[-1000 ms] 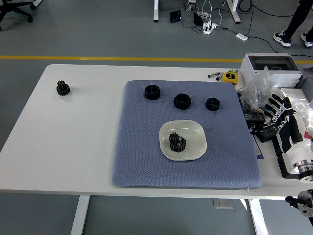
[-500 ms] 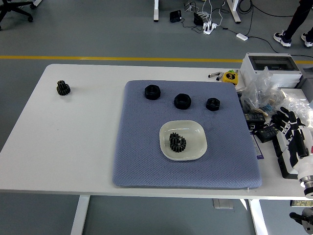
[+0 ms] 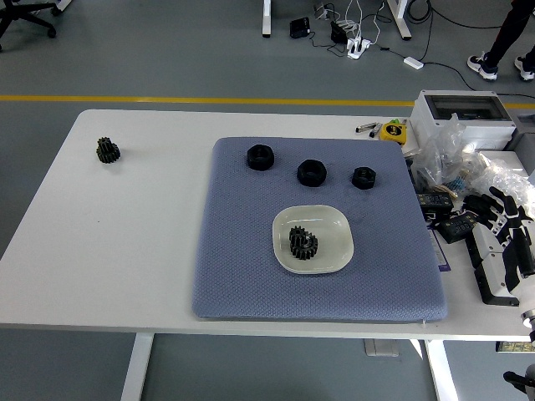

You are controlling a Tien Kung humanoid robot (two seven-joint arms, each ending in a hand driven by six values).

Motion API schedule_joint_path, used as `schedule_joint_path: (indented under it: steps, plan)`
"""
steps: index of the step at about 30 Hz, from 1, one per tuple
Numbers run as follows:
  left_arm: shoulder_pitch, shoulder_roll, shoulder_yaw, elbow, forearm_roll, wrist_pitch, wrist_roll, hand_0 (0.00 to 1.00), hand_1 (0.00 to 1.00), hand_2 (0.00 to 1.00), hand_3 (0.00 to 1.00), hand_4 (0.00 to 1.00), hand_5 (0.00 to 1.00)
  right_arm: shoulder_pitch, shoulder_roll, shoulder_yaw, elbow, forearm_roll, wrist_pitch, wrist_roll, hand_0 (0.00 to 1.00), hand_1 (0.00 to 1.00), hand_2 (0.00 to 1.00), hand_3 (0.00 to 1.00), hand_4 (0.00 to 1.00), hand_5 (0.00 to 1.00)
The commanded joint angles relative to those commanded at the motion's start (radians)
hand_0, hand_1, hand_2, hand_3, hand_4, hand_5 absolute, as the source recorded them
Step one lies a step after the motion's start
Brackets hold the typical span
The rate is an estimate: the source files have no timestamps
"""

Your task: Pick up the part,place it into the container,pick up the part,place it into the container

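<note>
A white dish (image 3: 333, 224) sits on the blue-grey mat (image 3: 242, 251), with a dark gear (image 3: 303, 243) inside it. Three black nut-like parts lie in a row along the mat's far side: one at the left (image 3: 261, 156), one in the middle (image 3: 312, 172), one at the right (image 3: 363, 176). Another dark gear (image 3: 107, 149) rests alone on the white table at the far left. My right hand (image 3: 503, 225) is well above the table at the right edge, off the mat, its fingers spread and empty. No left arm shows.
Clutter fills the table's right side: a grey box (image 3: 462, 116), plastic bags (image 3: 451, 154), a yellow tape measure (image 3: 392, 131) and black adapters (image 3: 449, 219). A person's legs (image 3: 506, 42) stand far back at the top right.
My right hand has drawn back and to the right, away from the mat, still holding nothing. The parts and dish have not moved.
</note>
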Motion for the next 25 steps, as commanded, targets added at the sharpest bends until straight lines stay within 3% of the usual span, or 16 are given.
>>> schedule_joint_path:
  steps: [9, 12, 13, 17, 18, 19, 25]
  plan:
    - [0.006, -0.007, 0.049, 0.005, -0.081, 0.015, -0.023, 0.627, 0.619, 0.603, 0.553, 0.593, 0.508, 0.015, 0.008, -0.016, 0.022, 0.014, 0.000, 0.004, 0.793, 0.786, 0.817, 0.827, 0.998, 0.928]
    - [0.024, -0.024, 0.132, 0.025, -0.198, 0.062, -0.074, 0.627, 0.619, 0.603, 0.553, 0.593, 0.508, 0.022, 0.010, -0.029, 0.028, 0.047, -0.004, 0.011, 0.793, 0.786, 0.817, 0.827, 0.998, 0.928]
    - [0.027, -0.027, 0.147, 0.028, -0.233, 0.070, -0.081, 0.657, 0.697, 0.676, 0.553, 0.595, 0.508, 0.023, 0.011, -0.031, 0.029, 0.053, -0.005, 0.013, 0.778, 0.774, 0.804, 0.815, 0.998, 0.916]
    - [0.050, -0.057, 0.200, 0.059, -0.399, 0.075, -0.115, 0.657, 0.697, 0.676, 0.553, 0.595, 0.508, 0.025, 0.018, -0.040, 0.037, 0.085, -0.017, 0.025, 0.778, 0.774, 0.804, 0.815, 0.998, 0.916]
    - [0.054, -0.063, 0.158, 0.061, -0.406, 0.072, -0.109, 0.657, 0.697, 0.676, 0.553, 0.595, 0.508, 0.026, 0.018, -0.042, 0.039, 0.086, -0.018, 0.025, 0.778, 0.774, 0.804, 0.815, 0.998, 0.916]
    - [0.057, -0.067, 0.123, 0.062, -0.389, 0.071, -0.106, 0.734, 0.782, 0.726, 0.568, 0.598, 0.492, 0.027, 0.017, -0.043, 0.041, 0.088, -0.019, 0.026, 0.773, 0.772, 0.800, 0.812, 0.998, 0.908]
    - [0.076, -0.084, -0.101, 0.062, -0.281, 0.051, -0.100, 0.734, 0.782, 0.726, 0.568, 0.598, 0.492, 0.041, 0.021, -0.055, 0.046, 0.114, -0.024, 0.028, 0.773, 0.772, 0.800, 0.812, 0.998, 0.908]
